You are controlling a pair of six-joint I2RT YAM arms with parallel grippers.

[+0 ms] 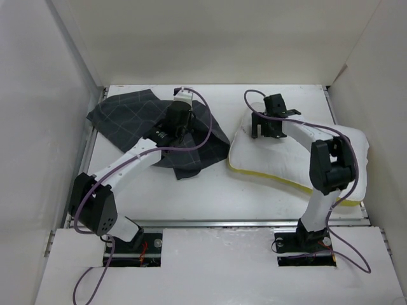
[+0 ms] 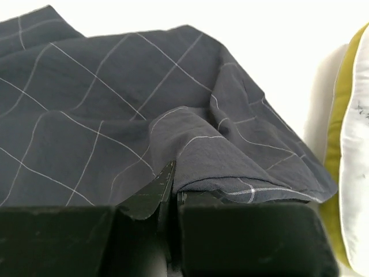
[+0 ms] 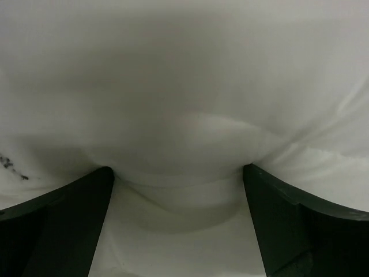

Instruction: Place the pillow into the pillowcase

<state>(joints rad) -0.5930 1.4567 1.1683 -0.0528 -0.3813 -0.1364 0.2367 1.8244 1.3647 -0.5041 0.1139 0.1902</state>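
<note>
The pillowcase (image 1: 127,121), dark grey with pale grid lines, lies crumpled at the back left of the table. My left gripper (image 1: 180,131) sits over its right part. In the left wrist view the gripper (image 2: 174,184) is shut on a raised fold of the pillowcase (image 2: 104,104), and cloth drapes over the right finger. The pillow (image 1: 280,159), white with a yellow seam, lies on the right, and its edge shows in the left wrist view (image 2: 353,173). My right gripper (image 1: 262,130) is open and pressed down on the pillow's back left corner. Its fingers straddle a bulge of the pillow (image 3: 184,115).
White enclosure walls (image 1: 38,127) close in the left, back and right sides. A metal rail (image 1: 210,223) runs along the table's near edge in front of the arm bases. Purple cables (image 1: 210,124) loop off both arms. Bare tabletop (image 1: 203,190) lies between pillowcase and pillow.
</note>
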